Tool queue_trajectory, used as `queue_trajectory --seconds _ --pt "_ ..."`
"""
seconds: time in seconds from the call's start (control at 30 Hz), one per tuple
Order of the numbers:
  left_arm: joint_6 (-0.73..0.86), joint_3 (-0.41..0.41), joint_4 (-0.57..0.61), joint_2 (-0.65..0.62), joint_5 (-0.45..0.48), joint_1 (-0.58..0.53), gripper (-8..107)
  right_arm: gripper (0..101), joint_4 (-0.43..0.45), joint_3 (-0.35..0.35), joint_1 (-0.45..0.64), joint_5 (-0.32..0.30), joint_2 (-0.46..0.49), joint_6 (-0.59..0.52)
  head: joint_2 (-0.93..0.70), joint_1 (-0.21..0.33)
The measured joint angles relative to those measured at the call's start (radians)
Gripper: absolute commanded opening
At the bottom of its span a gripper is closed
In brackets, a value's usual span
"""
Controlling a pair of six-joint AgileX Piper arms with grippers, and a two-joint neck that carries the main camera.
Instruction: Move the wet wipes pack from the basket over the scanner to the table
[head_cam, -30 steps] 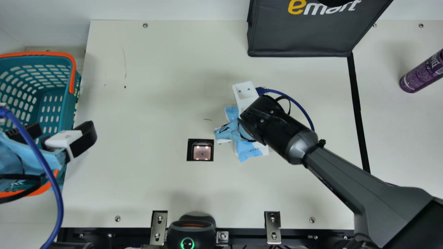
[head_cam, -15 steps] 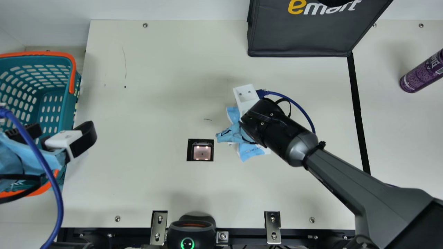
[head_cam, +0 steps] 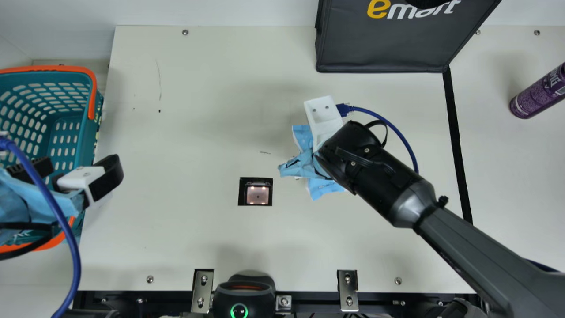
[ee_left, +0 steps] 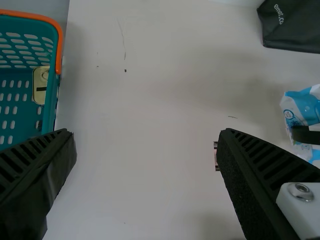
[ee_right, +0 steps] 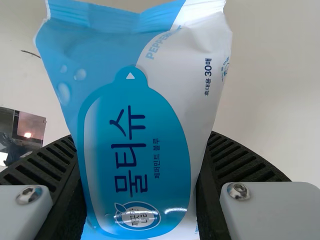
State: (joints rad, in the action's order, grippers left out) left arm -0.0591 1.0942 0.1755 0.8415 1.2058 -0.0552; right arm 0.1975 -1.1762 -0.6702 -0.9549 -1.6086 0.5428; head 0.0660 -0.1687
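Okay, so: got the wet wipes pack [ee_right: 137, 125] clamped in the right gripper [head_cam: 324, 117], squeezed from both sides by the ribbed fingers. Showing its blue and white printed front to the camera in the right wrist view. In the main view, sits a bit right of center, partly hidden under the right arm [head_cam: 379, 176] and just to the right of the scanner [head_cam: 258, 194] set in the bench [head_cam: 176, 141]. Can't tell about contact with the bench underneath.

Over at the left edge of the main view, can spot the left gripper [head_cam: 81, 165] overlapping the teal basket [head_cam: 90, 132], fingers wide open. Also got the basket's orange handle [head_cam: 92, 99] there, with a blue cable [head_cam: 73, 243] looping down in front.

As for the rest, see a dark bag [head_cam: 384, 44] at the upper right, a purple can [head_cam: 538, 92] by the right edge, leaning in the picture, and a black device [head_cam: 245, 296] with a green ring light at bottom center.
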Motion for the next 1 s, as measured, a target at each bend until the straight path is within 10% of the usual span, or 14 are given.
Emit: queue_trajectory --seconds 1.0 --pt "0.000 0.000 0.000 0.000 0.000 0.000 90 0 -0.143 0.205 0.708 0.014 0.357 -0.483 0.308 0.000"
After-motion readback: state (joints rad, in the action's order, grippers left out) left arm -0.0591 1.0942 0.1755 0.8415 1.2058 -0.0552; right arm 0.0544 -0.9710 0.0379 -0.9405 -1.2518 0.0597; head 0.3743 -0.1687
